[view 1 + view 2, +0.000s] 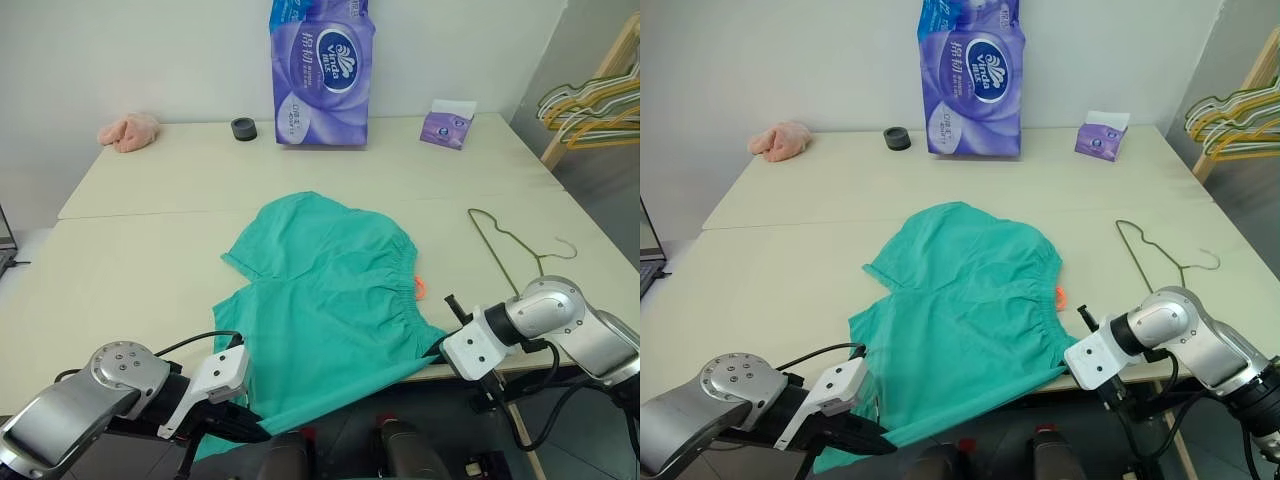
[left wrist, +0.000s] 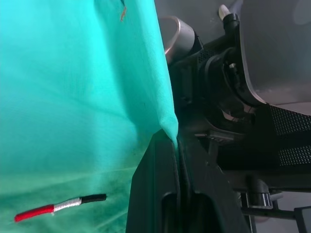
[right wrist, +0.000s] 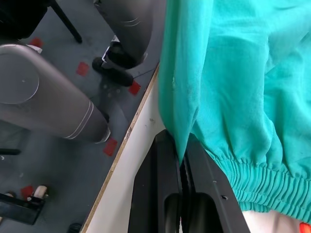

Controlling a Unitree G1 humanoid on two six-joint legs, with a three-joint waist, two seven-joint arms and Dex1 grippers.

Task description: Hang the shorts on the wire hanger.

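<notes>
Your left gripper (image 2: 177,145) has its two black fingers pressed together on a pinched fold at the edge of the shorts (image 1: 325,300); in the left wrist view the teal cloth runs straight down into the seam between them. Your right gripper (image 3: 183,165) is likewise clamped tight on the fabric, close to the gathered elastic waistband, with the cloth drawn up out of its fingertips. In the head views both sets of fingertips are at the edge of the fabric by the table's near edge, and you read the grips from the wrist cameras.

You have one pair of shorts, lying mostly flat on the cream table (image 1: 140,260), its near hem hanging off the front edge between your two arms. Its long axis runs from the near-left to the far-right, with the waistband along its right side and a small orange tag (image 1: 420,287) peeking out there.

One olive wire hanger (image 1: 505,245) lies flat on the table to the right of the shorts, apart from them, hook toward the right edge.

Further back you have one purple tissue pack (image 1: 320,75) standing upright, one small purple tissue box (image 1: 447,125), one black tape roll (image 1: 243,129) and one pink cloth (image 1: 130,131). A bunch of hangers (image 1: 590,105) is cut off at the right border, too tangled to count.
</notes>
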